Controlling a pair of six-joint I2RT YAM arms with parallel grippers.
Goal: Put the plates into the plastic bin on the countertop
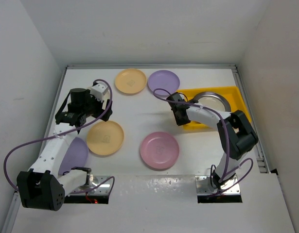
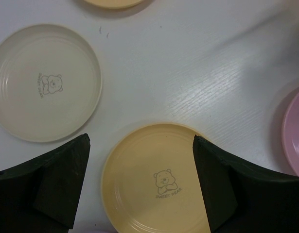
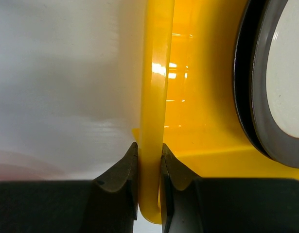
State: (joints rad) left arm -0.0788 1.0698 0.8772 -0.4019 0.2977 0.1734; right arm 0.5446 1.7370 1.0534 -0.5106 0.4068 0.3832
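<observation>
My right gripper [image 3: 149,145] is shut on the left wall of the yellow plastic bin [image 3: 156,73]. In the top view the gripper [image 1: 180,115] is at the left end of the bin [image 1: 233,91]. A dark-rimmed plate [image 1: 211,102] with a cream centre lies in the bin and also shows in the right wrist view [image 3: 285,77]. My left gripper [image 2: 141,138] is open and empty above a peach plate [image 2: 156,179], which lies on the countertop [image 1: 134,114]. In the top view the left gripper [image 1: 71,116] hovers at the far edge of that peach plate [image 1: 105,138].
A cream plate [image 2: 44,82] lies behind the peach one, hidden under my left arm from above. A pink plate [image 1: 160,150], a second peach plate [image 1: 130,80] and a lavender plate [image 1: 163,81] lie loose. Another lavender plate [image 1: 75,154] sits partly under the left arm. White walls bound the counter.
</observation>
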